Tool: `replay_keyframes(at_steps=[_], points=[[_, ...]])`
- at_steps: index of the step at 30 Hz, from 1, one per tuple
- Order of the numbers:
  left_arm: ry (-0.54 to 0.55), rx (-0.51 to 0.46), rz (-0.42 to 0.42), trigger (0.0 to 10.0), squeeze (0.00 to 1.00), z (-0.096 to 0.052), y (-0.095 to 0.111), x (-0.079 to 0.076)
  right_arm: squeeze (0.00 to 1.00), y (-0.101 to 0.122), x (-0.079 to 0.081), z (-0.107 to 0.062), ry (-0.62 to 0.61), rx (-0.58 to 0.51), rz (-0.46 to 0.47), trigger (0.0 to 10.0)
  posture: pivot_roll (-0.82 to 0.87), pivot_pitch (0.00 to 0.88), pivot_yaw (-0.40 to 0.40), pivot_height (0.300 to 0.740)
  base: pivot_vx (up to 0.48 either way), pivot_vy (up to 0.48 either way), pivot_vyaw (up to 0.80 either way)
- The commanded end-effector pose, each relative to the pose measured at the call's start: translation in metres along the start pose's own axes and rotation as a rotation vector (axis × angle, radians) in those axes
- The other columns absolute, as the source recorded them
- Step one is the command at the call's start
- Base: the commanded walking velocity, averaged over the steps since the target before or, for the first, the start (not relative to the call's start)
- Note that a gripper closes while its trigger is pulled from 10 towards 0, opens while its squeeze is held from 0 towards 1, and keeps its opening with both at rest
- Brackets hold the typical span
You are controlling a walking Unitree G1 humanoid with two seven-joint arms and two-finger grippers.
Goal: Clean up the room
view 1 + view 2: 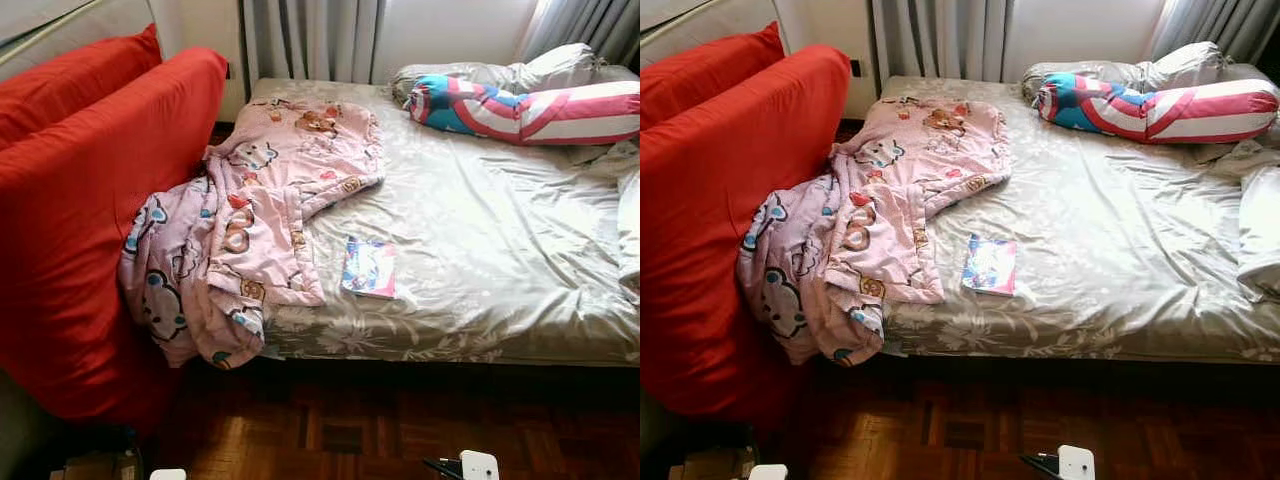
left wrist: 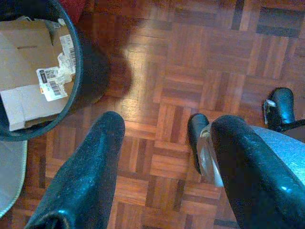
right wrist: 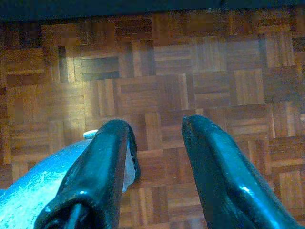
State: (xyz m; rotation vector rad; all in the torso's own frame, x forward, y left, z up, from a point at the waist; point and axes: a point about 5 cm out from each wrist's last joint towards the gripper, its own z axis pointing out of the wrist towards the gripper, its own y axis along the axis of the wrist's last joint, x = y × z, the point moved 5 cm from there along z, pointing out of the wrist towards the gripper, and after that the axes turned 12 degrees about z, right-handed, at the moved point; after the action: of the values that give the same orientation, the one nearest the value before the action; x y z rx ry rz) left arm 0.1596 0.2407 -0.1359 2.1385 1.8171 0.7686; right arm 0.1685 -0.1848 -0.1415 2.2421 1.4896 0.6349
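Little is judged done: a blanket (image 1: 240, 240) is heaped over the bed (image 1: 500, 250) edge at 9 o'clock, a book (image 1: 369, 267) beside it at 3 o'clock. Both the left gripper (image 2: 162, 157) and right gripper (image 3: 155, 143) are held agape and empty over the floor (image 3: 190, 71), a bin (image 2: 90, 67) seen near the left.

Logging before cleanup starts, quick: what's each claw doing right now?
Left claw: open, empty, over the wood floor.
Right claw: open, empty.

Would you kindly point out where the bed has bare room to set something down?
The sheet lies bare between the book and the striped bolster. The side by the red cushion is crowded: the pink blanket is heaped there, spilling over the edge.
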Motion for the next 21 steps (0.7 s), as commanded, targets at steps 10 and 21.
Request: replay_keyframes(at_steps=[10, 21], points=[[-0.015, 0.01, -0.006, 10.0, 0.0, -0.0009, -0.0047, -0.003, 0.0, 0.0008, -0.0028, -0.0007, -0.005, -0.013, 0.009, 10.0, -0.08, 0.049, -0.031, 0.74, 0.366, 0.0, -0.37], [-0.015, 0.012, -0.013, 10.0, 0.0, -0.0011, -0.0056, -0.0034, 0.0, 0.0028, -0.0021, -0.0006, 0.002, -0.024, 0.012, 10.0, -0.08, 0.056, -0.035, 0.74, 0.389, 0.0, 0.0]])
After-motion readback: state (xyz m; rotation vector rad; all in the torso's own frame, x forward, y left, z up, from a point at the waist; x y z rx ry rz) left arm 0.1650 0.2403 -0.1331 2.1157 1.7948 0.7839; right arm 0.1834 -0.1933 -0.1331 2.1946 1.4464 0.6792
